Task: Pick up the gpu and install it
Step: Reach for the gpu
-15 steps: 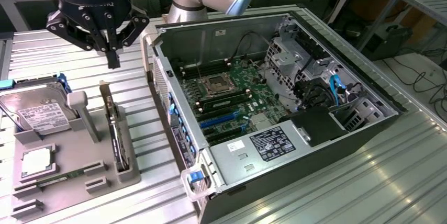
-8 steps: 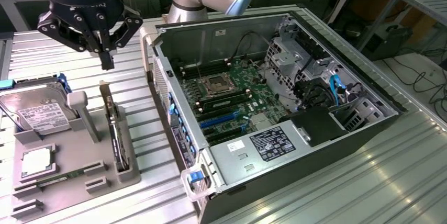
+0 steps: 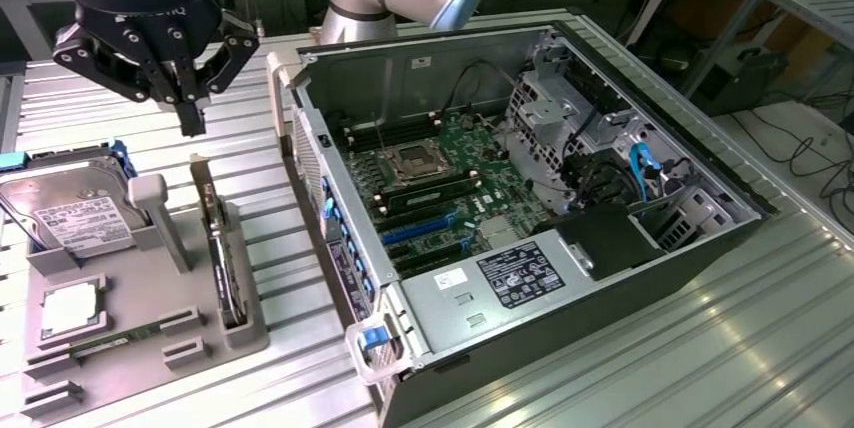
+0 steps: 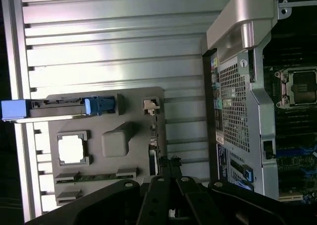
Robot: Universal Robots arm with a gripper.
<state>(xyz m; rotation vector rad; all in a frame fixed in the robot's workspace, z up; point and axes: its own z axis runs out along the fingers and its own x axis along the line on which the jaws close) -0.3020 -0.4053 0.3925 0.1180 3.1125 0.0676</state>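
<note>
Where the grey parts tray (image 3: 140,308) fills the lower left of the exterior view, a silver hard drive (image 3: 78,216) with a white label leans at the tray's left side. Blue plastic shows at the drive's edges. Lower in the frame, a small square CPU chip (image 3: 70,308) lies in its recess, with a green memory stick (image 3: 118,340) beneath it.

In the upper left of the frame hangs the gripper (image 3: 192,126). Its black fingers are drawn together to a narrow point and hold nothing.

The gpu (image 3: 222,253) stands on its long edge in a slot along the tray's right side. It runs from just below the fingertips in the frame down and slightly to the right. The fingertips are clear of the card, a little to the exterior view's left of its far end; how high they hang over it cannot be told. In the wrist view the card (image 4: 153,150) shows edge-on as a thin strip, and the closed gripper (image 4: 171,168) points close beside one end of it, not touching.

Just right of the tray lies the open computer case (image 3: 334,78). The green motherboard (image 3: 454,193) is exposed inside it, with an empty CPU socket (image 3: 407,161) and blue expansion slots (image 3: 416,233). A labelled power supply (image 3: 514,278) sits at the lower centre, with a drive cage (image 3: 567,108) at the upper right.
</note>
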